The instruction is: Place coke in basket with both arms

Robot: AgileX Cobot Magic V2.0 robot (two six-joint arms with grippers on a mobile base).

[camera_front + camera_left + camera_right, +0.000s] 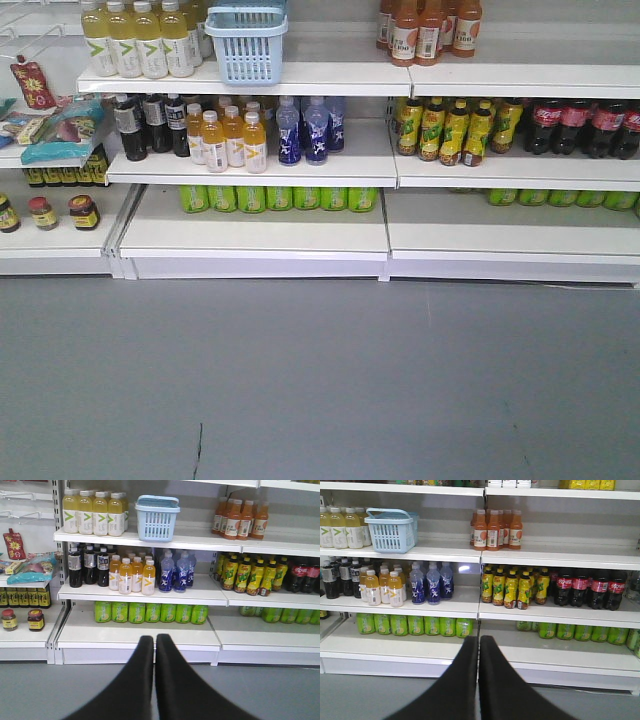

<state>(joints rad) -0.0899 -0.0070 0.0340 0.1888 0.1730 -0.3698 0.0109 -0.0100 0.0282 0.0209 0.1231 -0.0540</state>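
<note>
Coke bottles (pixel 585 587) stood in a row at the right end of the middle shelf, red labels forward, touching one another. They were just right of a cluster of yellow-green bottles (pixel 512 587). Neither gripper touched them.

White shelving (pixel 250 235) spanned the full width of the front view, with grey floor (pixel 320 380) in front of it.

The basket (pixel 246 45) sat upright on the top shelf, left of the divide between the two shelf bays, with its handle strap lying flat across the rim. It stood just beside the pale yellow bottles (pixel 135 40) on its left and well apart from the coke.

The left gripper (pixel 154 639) was recorded with jaws pressed together and holding nothing, pointed at the lower shelf. The right gripper (pixel 478 640) was likewise closed and empty, aimed at the shelf divide.

Other stock was orange bottles (pixel 430 30) on the top shelf right and blue bottles (pixel 305 130) mid-shelf. Small orange-yellow bottles (pixel 230 140) stood left of the blue, and dark bottles (pixel 150 125) were further left. Green cans (pixel 280 198) lay at the back of the bottom shelf. Jars (pixel 45 212) sat at the far left edge.
</note>
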